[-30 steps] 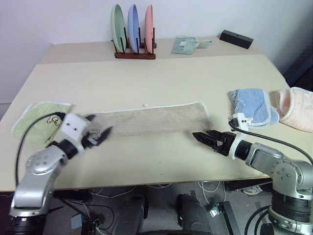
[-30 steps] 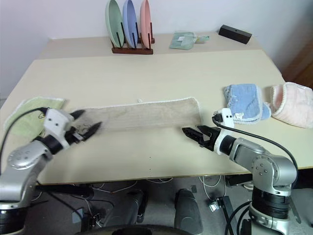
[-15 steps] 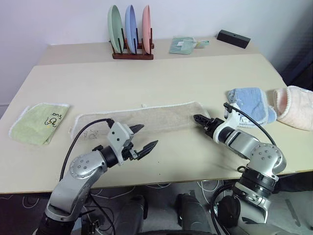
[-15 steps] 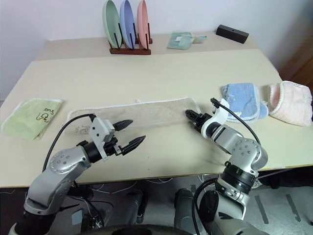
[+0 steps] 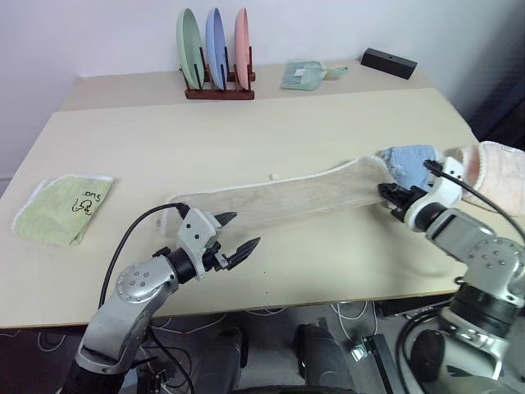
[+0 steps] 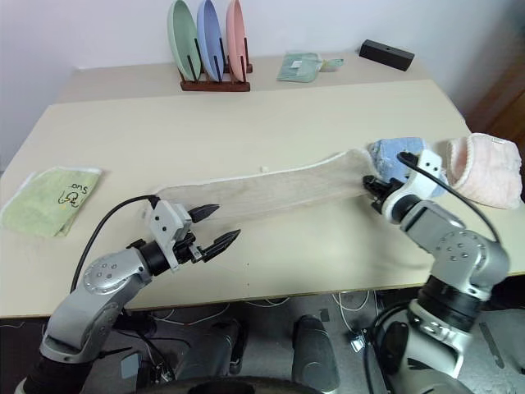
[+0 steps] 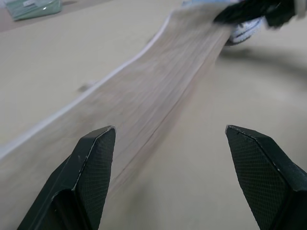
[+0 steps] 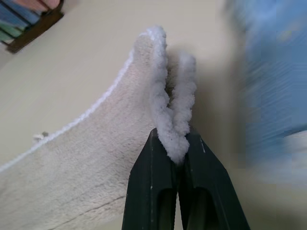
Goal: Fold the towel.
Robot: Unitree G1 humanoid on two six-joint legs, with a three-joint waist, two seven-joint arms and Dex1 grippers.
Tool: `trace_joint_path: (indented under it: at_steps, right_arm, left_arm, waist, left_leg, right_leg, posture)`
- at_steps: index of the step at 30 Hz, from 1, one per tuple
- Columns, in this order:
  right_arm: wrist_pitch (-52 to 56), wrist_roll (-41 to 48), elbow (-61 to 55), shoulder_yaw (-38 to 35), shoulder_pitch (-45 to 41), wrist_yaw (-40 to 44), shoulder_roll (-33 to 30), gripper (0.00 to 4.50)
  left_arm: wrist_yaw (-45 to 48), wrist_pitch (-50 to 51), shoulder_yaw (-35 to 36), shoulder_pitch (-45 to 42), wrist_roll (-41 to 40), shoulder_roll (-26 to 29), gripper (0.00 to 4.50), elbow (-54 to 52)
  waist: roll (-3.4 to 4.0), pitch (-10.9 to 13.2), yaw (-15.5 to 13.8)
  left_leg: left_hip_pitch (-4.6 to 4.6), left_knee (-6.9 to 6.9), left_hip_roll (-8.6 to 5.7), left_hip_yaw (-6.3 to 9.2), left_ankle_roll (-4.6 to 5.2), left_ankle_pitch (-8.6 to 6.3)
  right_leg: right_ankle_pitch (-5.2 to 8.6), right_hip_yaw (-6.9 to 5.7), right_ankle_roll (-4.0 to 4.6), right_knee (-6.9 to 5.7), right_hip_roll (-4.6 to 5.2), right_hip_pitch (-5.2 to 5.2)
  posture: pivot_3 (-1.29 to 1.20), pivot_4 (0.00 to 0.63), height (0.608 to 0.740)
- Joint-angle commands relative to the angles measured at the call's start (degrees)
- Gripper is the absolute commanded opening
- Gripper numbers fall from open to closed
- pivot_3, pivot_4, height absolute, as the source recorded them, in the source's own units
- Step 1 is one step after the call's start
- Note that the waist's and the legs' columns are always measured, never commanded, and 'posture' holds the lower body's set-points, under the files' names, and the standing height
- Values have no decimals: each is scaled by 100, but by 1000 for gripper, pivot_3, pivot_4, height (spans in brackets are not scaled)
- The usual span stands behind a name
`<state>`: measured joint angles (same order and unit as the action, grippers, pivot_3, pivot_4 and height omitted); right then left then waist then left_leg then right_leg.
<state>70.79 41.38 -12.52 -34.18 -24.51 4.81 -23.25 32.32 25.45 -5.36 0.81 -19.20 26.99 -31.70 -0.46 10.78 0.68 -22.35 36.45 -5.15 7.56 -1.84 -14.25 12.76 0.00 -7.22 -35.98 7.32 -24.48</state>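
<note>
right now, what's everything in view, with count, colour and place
towel: one, beige with white edging, a long strip across the middle of the table, its right end lifted
small cloth: one, light green with dark lettering, near the table's left edge
folded cloth: one, light blue, right side, just behind the towel's lifted end
pink cloth: one, at the table's right edge
plates: three, green, blue, pink, upright in a dark wooden rack at the back
pale green dustpan-like item: one, back, right of the rack
black box: one, back right corner
table: one, light wood
left gripper: jaws open, near the towel's left end
right gripper: jaws shut on the towel's right end
</note>
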Motion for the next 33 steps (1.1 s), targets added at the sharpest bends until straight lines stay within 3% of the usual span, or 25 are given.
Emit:
trace_joint_path:
  at_steps: [1, 6, 12, 20, 23, 29, 31, 33]
  right_arm:
    - [-640, -321, -457, 952, -27, 910, -922, 52]
    - [-1460, -779, -1084, 2743, -61, 2070, -1651, 52]
    - [-2080, -1450, -979, 4350, -229, 2478, -1315, 52]
    - [-2416, -2034, -213, 4745, -309, 2516, -832, 52]
    - [-2367, -1876, -387, 4621, -241, 2799, -885, 939]
    - [-2895, -1402, -1055, 3987, 96, 3777, -1392, 3900]
    - [-2898, -1024, -1050, 3534, 84, 3980, -1397, 3900]
    - [-2811, -1056, -651, 3331, -117, 3679, -1205, 3391]
  left_arm:
    - [43, -192, 35, -157, 60, -8, 3759, 73]
    - [32, -236, 19, -223, 99, -34, 3759, 133]
    - [-79, -229, -35, -142, 171, -121, 3759, 31]
    - [-190, -209, -9, 20, 215, -151, 3759, -86]
    - [-201, -219, 10, 48, 233, -145, 3759, -76]
    - [-244, -214, 126, 132, 207, -144, 3759, -33]
    - [-321, -163, 241, 199, 131, -195, 3759, -34]
    - [-400, -99, 344, 254, 36, -277, 3759, -32]
  waist:
    - [2, 1, 16]
    - [-1, 0, 35]
    - [-7, 2, -29]
    - [-8, 2, -20]
    - [-8, 1, -18]
    - [-8, 2, -28]
    - [-8, 2, -27]
    - [-8, 2, -13]
  left_leg:
    - [0, 0, 1, -3, 0, 0]
    - [5, -11, 10, -8, 2, -1]
    - [-5, -5, 10, 2, 2, -1]
    - [-7, -8, 7, 10, 1, -1]
    - [-6, -10, 7, 10, 1, -1]
    - [-7, -13, 7, 7, 1, -1]
    - [-6, -13, 8, 8, 1, -1]
    - [-6, -13, 8, 8, 1, -1]
  right_leg:
    - [0, 1, 0, 1, 0, 0]
    - [1, 0, 0, 9, -11, 0]
    - [0, 0, -1, 25, -9, 2]
    - [-7, 0, 3, 45, -8, 6]
    - [-7, 0, 3, 45, -10, 5]
    - [-7, -1, 2, 52, -10, 6]
    - [-8, -1, 2, 53, -10, 7]
    - [-8, -1, 2, 52, -11, 7]
  posture:
    - [0, 150, 740]
    - [0, 150, 740]
    - [0, 150, 740]
    - [0, 150, 740]
    - [0, 150, 740]
    - [0, 150, 740]
    - [0, 150, 740]
    - [0, 150, 740]
